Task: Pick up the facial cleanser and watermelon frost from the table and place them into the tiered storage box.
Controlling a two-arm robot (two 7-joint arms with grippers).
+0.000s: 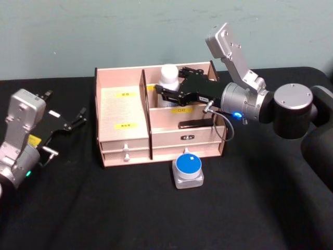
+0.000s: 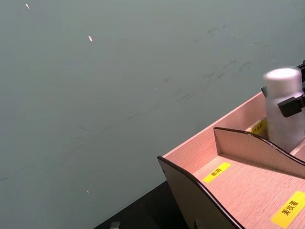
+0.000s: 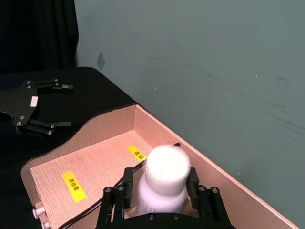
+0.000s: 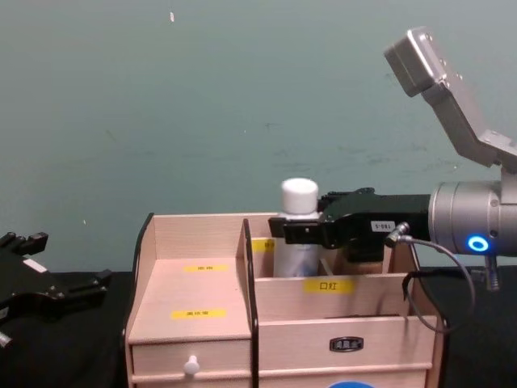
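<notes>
1. Where the black table [image 1: 104, 208] nears its left edge, the left gripper [image 1: 78, 119] hangs empty, fingers spread.
2. Mid-table, toward the back edge, sits the tiered storage box [image 1: 117, 112].
3. Upright in its rear right compartment is the white facial cleanser bottle [image 1: 168, 74], the right gripper [image 3: 161, 191] opening around it.
4. Just before the box's right drawers, the blue-lidded watermelon frost [image 1: 188, 165] rests on the table.

Dim, even light; soft shadows.
</notes>
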